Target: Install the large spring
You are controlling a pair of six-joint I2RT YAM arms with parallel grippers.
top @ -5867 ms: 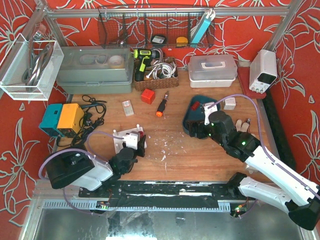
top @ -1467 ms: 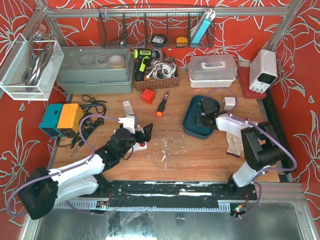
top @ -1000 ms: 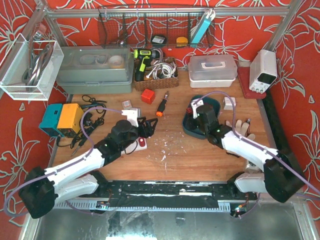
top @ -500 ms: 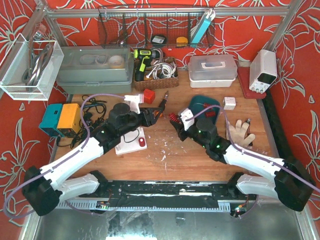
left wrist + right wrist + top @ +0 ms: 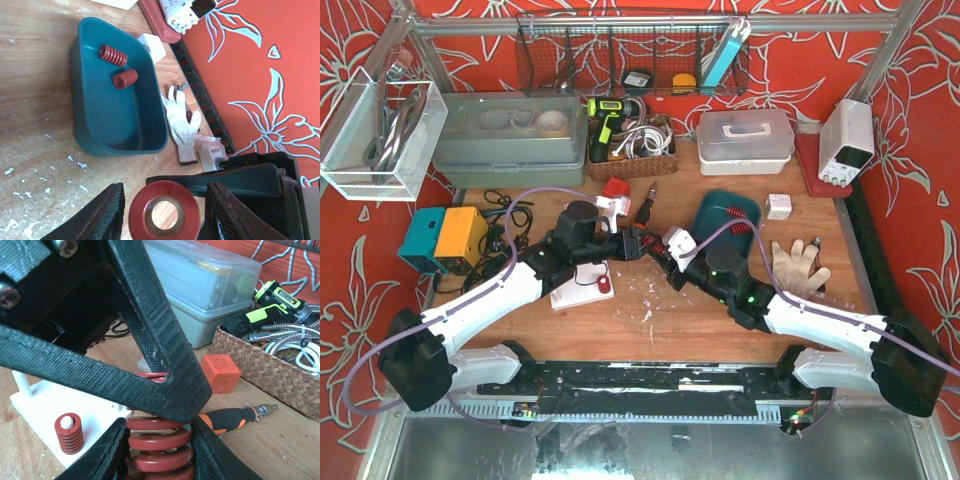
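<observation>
Containers, largest first.
- The grey lidded box at the back left is your biggest. Tape rolls show through its lid.
- The white lidded box at the back right is closed, and you cannot read its contents.
- The wicker basket between them holds a green-and-black drill and coiled cables.
- The teal tray on the tabletop holds two small red springs. They lie on their sides, near each other but apart.
- The white fixture carries one small red spring seated on a peg.

Arms.
- Both of your arms reach in to mid-tabletop and meet tip to tip, between the fixture and the tray.
- Your right hand is clamped on the large spring, with one finger on each flank of the coils. The spring is held over the tabletop near the fixture.
- Your left hand comes in from the opposite side. Its fingers are set narrow and bracket the spring's far end, which its wrist camera sees end-on.
- Whether your left fingers press on the coils or stand just clear, you cannot tell.
</observation>
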